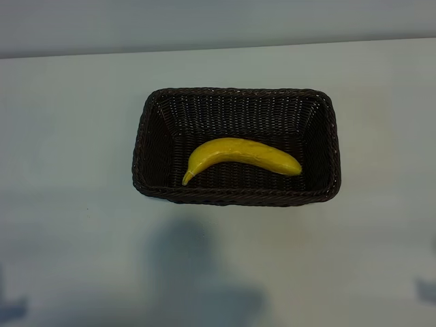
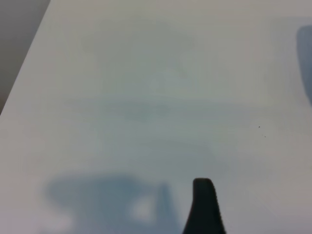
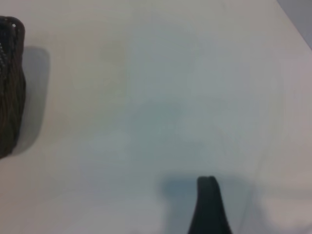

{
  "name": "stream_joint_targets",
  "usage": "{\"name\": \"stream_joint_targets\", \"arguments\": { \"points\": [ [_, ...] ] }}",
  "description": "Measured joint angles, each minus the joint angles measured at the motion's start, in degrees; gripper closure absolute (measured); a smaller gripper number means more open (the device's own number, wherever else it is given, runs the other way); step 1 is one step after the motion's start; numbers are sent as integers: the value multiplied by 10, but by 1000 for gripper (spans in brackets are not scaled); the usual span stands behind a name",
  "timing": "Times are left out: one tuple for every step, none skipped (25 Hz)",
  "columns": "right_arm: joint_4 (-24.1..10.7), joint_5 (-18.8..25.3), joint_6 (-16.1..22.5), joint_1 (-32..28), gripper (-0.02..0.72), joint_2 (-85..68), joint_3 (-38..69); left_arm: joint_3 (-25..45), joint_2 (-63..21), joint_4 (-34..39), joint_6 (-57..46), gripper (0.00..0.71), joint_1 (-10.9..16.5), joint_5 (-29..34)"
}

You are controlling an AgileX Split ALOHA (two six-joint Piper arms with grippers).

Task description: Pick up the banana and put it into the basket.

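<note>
I see the curved bright-yellow banana (image 1: 244, 156) lying inside the rectangular dark-brown woven wicker basket (image 1: 236, 197), its long axis along the basket's length, stem tip toward the basket's left end. My left gripper (image 2: 204, 204) and right gripper (image 3: 208, 204) hover over bare white table (image 1: 68, 136) away from the basket, both spread and holding nothing.

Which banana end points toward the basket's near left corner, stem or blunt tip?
The stem end: the banana tapers to a thin point there, while its rounded blunt end lies toward the right wall of the basket.
</note>
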Motion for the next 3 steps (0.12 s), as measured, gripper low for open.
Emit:
{"name": "stream_joint_targets", "arguments": {
  "points": [
    [0,0,0,0,188,0,0,0,0,0,0,150,0,0],
    [0,0,0,0,188,0,0,0,0,0,0,150,0,0],
    [0,0,0,0,189,0,0,0,0,0,0,150,0,0]
  ]
}}
